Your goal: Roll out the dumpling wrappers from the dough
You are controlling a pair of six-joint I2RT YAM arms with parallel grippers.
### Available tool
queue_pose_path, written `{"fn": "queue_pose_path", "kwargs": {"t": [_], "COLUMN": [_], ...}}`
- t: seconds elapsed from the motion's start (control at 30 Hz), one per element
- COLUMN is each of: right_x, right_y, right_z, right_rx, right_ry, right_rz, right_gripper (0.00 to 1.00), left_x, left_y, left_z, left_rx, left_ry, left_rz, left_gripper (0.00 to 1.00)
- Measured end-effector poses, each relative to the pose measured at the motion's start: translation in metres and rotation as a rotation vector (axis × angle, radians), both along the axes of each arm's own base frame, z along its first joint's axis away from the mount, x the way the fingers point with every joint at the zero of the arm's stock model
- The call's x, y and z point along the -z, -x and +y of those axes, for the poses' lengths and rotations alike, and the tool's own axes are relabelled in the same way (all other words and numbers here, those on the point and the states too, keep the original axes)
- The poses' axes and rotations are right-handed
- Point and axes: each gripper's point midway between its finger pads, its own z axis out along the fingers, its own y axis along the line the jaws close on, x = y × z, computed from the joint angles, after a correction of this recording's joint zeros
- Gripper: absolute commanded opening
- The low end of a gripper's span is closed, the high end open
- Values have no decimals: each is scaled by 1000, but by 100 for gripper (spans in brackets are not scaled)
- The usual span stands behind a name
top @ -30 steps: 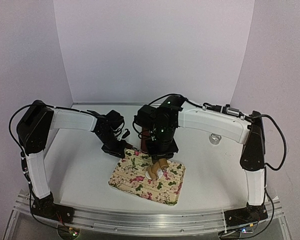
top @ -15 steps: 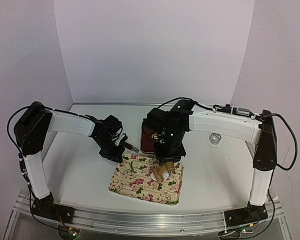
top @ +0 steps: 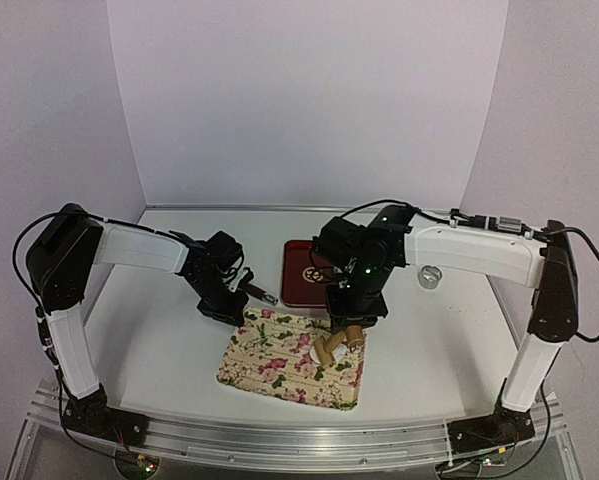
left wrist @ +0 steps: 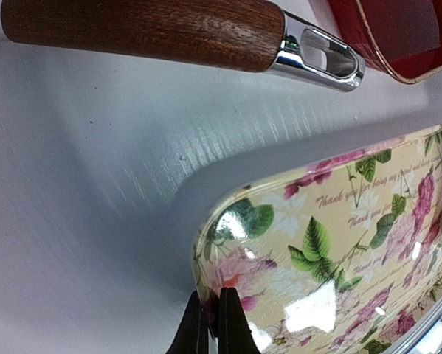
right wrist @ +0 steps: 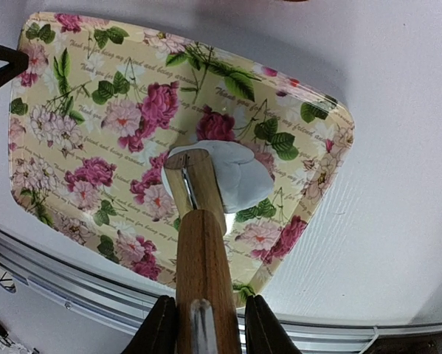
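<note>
A white lump of dough (right wrist: 232,173), partly flattened, lies on the floral tray (right wrist: 95,125) right of its middle. My right gripper (right wrist: 204,324) is shut on the handle of a wooden roller (right wrist: 198,243), whose head rests on the dough's left part. In the top view the right gripper (top: 351,322) stands over the tray's right half (top: 279,370). My left gripper (left wrist: 212,324) is shut on the rim of the floral tray (left wrist: 339,243) at its far left corner. No thin round wrapper disc is in view.
A red tray (top: 301,272) lies behind the floral tray. A wooden-handled tool with a chrome neck (left wrist: 147,29) lies between the left gripper and the red tray. A shiny metal ring (top: 430,277) sits at the right. The table's near metal rail (right wrist: 95,291) runs close to the floral tray.
My right arm has swung to the right with the roller, from the tray's middle to its right half, uncovering the red tray. The left gripper has stayed on the tray's corner.
</note>
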Motion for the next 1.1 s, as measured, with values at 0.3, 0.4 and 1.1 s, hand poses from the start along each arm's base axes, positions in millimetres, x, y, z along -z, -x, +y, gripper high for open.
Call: {"fn": "queue_pose_path", "kwargs": {"t": [0.3, 0.4, 1.1], "right_x": [10, 14, 23], "right_y": [4, 4, 0], "right_z": [-10, -9, 5], "right_rx": [23, 22, -20], "right_ry": [-44, -47, -32], "right_rz": [35, 49, 139], "right_gripper": [0, 0, 0], "left_x": [0, 0, 0], "left_y": [0, 0, -1], "left_z": [0, 0, 0], "left_rx": [1, 2, -1], "left_ry": [4, 5, 16], "left_rz": [2, 3, 7], "left_gripper": [0, 0, 0]}}
